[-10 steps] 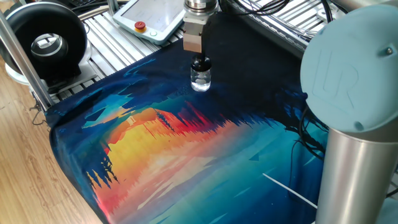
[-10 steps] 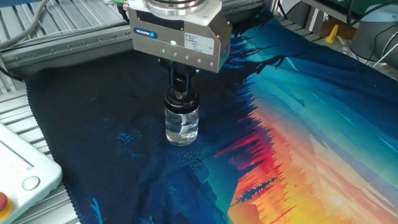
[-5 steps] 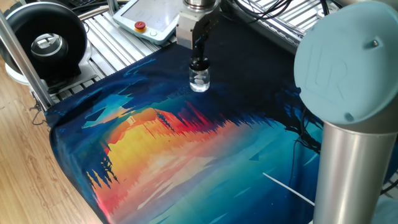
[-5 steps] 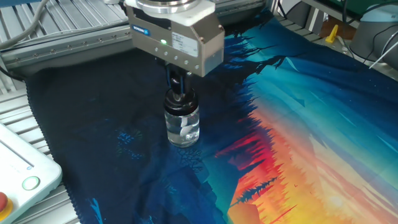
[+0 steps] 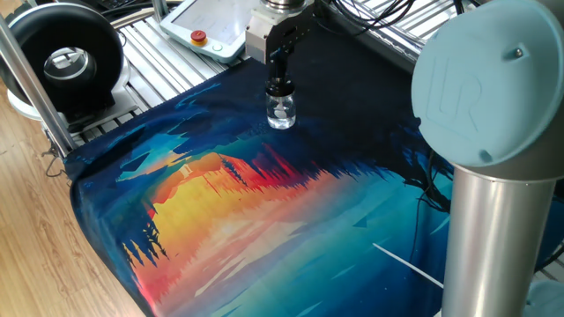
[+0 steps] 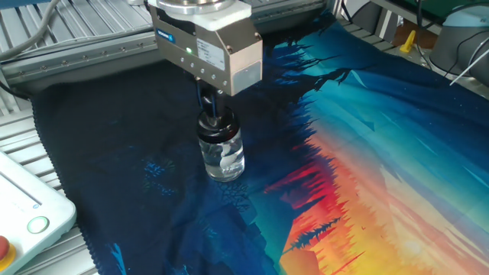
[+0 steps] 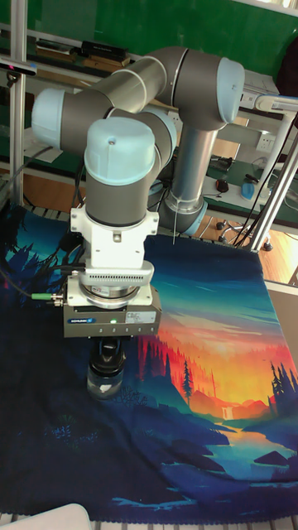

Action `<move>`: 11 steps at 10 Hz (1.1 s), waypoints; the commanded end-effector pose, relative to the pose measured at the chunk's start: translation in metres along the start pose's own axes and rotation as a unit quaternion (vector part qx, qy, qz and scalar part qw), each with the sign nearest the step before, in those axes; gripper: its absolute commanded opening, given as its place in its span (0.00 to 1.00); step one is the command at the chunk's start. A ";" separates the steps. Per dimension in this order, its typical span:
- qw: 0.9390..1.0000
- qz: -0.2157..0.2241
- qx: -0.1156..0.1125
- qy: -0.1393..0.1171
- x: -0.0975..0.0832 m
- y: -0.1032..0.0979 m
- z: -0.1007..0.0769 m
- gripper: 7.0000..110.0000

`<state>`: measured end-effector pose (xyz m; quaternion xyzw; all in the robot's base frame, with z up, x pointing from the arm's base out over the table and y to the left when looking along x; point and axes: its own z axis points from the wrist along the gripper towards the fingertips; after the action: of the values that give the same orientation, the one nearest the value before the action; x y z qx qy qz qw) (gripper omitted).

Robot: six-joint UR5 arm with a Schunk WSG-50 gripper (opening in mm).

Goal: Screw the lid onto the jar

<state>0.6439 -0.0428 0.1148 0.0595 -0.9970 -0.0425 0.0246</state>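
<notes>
While the arm stands over the dark end of the printed cloth, one fixed view shows the gripper pointing straight down with its fingers pinching the lid, which sits on the neck of the jar. The jar stands upright on the cloth, near the pendant with the red button and well apart from the black ring-shaped device. Against the frame from a second back, the gripper body shows a different face to this camera, so the wrist has turned about its vertical axis; the jar has hardly shifted. In the other fixed view the gripper is again pressed onto the lid, which sits square on the jar; the labelled face with the green light has swung round toward the left compared with a second ago, and a plain side face now shows. The jar base rests at the same spot on the cloth. Judgement: the screwing turn is under way and the lid is catching the thread, not dragging the jar round, though thread seating is too small to confirm. In the tall fixed view the gripper hangs under the wrist, lid mostly hidden by the fingers, jar directly below on the cloth.
</notes>
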 end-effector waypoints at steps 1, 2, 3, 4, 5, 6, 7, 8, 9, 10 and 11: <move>0.999 0.034 -0.008 -0.003 -0.002 0.003 -0.001 0.00; 0.999 0.036 -0.008 -0.004 -0.001 0.006 0.001 0.00; 0.999 0.037 -0.012 -0.005 -0.001 0.010 0.004 0.00; 0.999 0.037 -0.013 -0.006 0.000 0.013 0.006 0.00; 0.999 0.035 -0.008 -0.003 0.001 0.010 0.005 0.00; 0.999 0.033 -0.008 -0.001 0.002 0.010 0.005 0.00; 1.000 0.029 -0.004 0.001 0.003 0.008 0.005 0.00; 1.000 0.015 -0.005 0.000 0.003 0.009 0.005 0.00; 1.000 0.001 -0.017 0.001 0.004 0.015 0.004 0.00; 1.000 -0.010 -0.024 0.001 0.004 0.018 0.004 0.15; 0.999 -0.018 -0.029 0.004 0.006 0.021 0.003 0.15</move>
<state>0.6375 -0.0307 0.1106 0.0568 -0.9965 -0.0538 0.0287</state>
